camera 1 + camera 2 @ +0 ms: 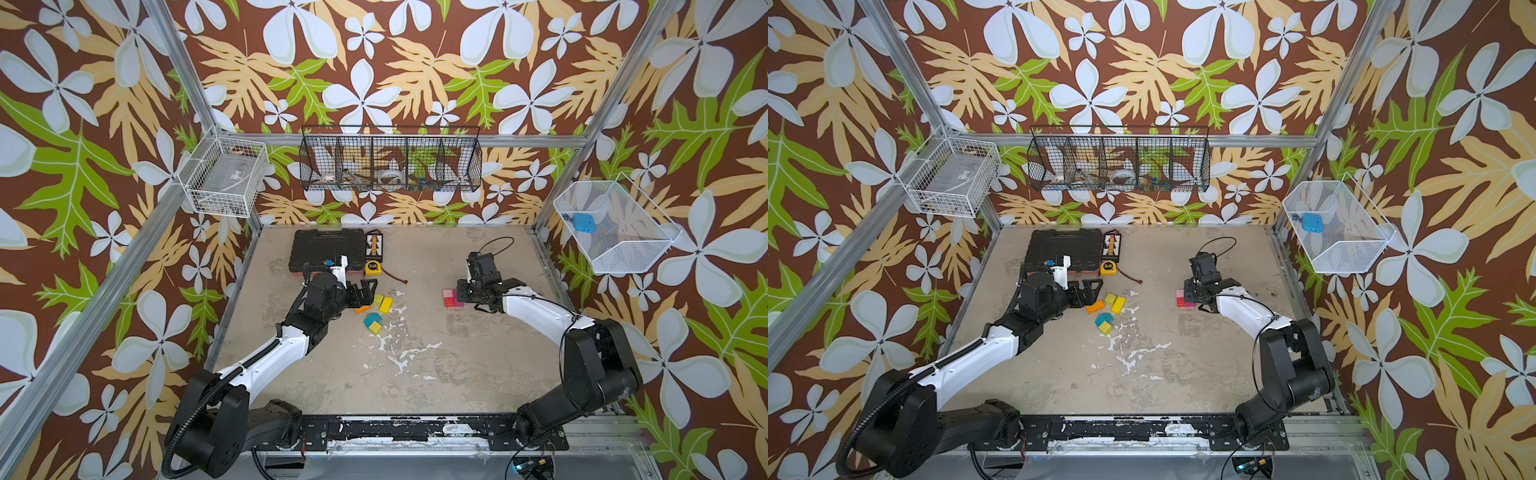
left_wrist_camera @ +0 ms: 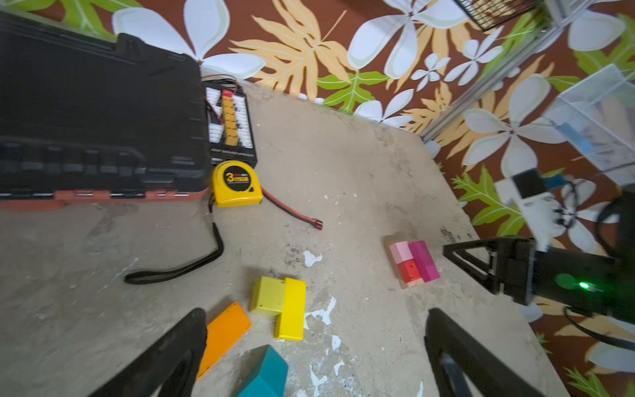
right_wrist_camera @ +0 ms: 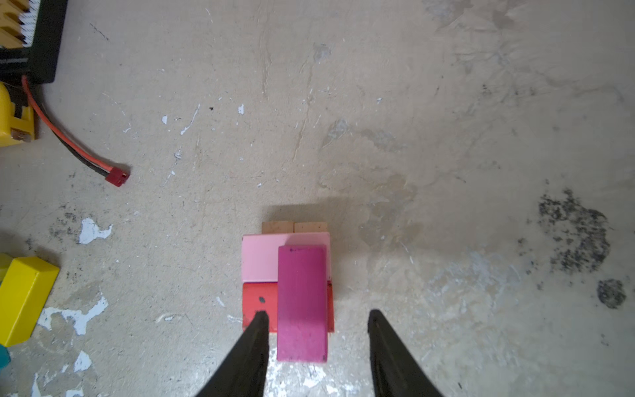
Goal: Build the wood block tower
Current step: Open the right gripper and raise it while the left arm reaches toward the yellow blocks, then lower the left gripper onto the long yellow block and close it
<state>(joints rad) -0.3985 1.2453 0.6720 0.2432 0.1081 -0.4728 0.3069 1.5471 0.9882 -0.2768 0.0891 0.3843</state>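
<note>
Wood blocks [image 1: 386, 304] in sight number ten, five loose and five stacked. Furthest from the tape measure [image 1: 373, 268], toward the robot's base, one teal wedge [image 1: 370, 319] touches one yellow cube [image 1: 375, 329]. Closer to the tape measure sit one orange brick [image 1: 362, 309], a second yellow cube [image 1: 378, 298] and one yellow brick [image 2: 291, 309], the last two touching. Over these hangs the left gripper [image 2: 314, 314], jaws spread wide and empty, the orange brick just beside one finger [image 2: 185, 337]. Well off from the tape measure on the right arm's side stands the tower [image 2: 412, 263]: two tan planks [image 3: 277, 227], one pink brick [image 3: 259, 261] and one red brick [image 3: 257, 302] laid across them, and one magenta brick [image 3: 301, 302] on top, set to one side. The right gripper [image 3: 318, 314] straddles the magenta brick with jaws partly apart, a gap on each side, gripping nothing; one fingertip [image 3: 259, 319] hangs over the red brick. If that arm pulls away crooked, the finger could catch the magenta brick and skew it. If the left gripper comes down on the touching yellow pair, it may knock the neighbour aside.
</note>
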